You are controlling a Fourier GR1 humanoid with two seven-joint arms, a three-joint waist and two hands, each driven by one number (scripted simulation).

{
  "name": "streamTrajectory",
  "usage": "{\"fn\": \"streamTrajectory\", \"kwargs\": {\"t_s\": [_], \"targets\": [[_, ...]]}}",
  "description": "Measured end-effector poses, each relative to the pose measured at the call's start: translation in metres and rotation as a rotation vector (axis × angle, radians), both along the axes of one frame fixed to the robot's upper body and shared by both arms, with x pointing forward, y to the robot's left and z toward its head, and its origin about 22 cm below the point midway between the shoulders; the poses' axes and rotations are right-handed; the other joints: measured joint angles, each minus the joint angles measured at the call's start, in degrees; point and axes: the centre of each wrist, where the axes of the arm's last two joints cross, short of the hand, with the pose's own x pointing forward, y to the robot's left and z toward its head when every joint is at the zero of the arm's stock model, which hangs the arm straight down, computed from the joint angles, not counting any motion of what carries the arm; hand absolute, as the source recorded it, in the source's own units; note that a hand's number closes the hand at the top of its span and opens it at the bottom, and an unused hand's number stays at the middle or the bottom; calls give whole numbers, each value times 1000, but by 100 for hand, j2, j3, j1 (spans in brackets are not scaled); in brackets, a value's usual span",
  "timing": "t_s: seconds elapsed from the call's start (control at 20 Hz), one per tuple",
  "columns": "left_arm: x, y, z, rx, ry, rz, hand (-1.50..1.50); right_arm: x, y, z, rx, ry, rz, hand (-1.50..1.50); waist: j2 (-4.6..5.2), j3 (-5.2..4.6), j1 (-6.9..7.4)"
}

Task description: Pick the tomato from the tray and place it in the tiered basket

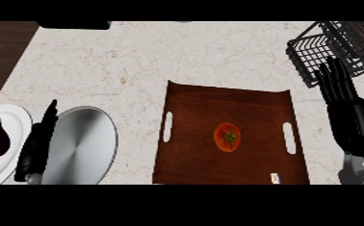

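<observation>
Marble table with tomato (227, 137) centred on the brown tray (206, 167), untouched

Right hand (345, 124), fingers straight and apart at right edge, should descend over it; tiered basket (321, 47) upper right; left hand (37, 145) open lower left

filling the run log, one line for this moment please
tomato: on tray, untouched | basket: far right | right hand: open, right of tray | left hand: open, resting at left

tomato (227, 137) on tray (206, 109), right hand (346, 119) beside
</observation>
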Motion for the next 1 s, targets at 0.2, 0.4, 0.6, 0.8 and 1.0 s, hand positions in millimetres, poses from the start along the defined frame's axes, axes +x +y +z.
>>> {"fn": "streamTrajectory", "kwargs": {"t_s": [0.2,0.4,0.6,0.8,1.0], "targets": [[12,-3,13,18,-77,-46,0,1,22,-14,76,-5,87,150,-116,27,-81],[28,-9,38,28,-185,-109,0,-5,23,-31,168,-15,6,-150,-189,72,-301],[37,-21,49,12,-233,-162,0,-35,26,-78,102,126,-238,-150,-178,50,-281],[49,-26,57,5,-247,-192,0,-57,24,-78,50,136,-299,-150,-185,43,-229],[51,-23,57,3,-251,-199,0,-75,5,-58,-107,183,-220,-150,-194,32,-217]]}}
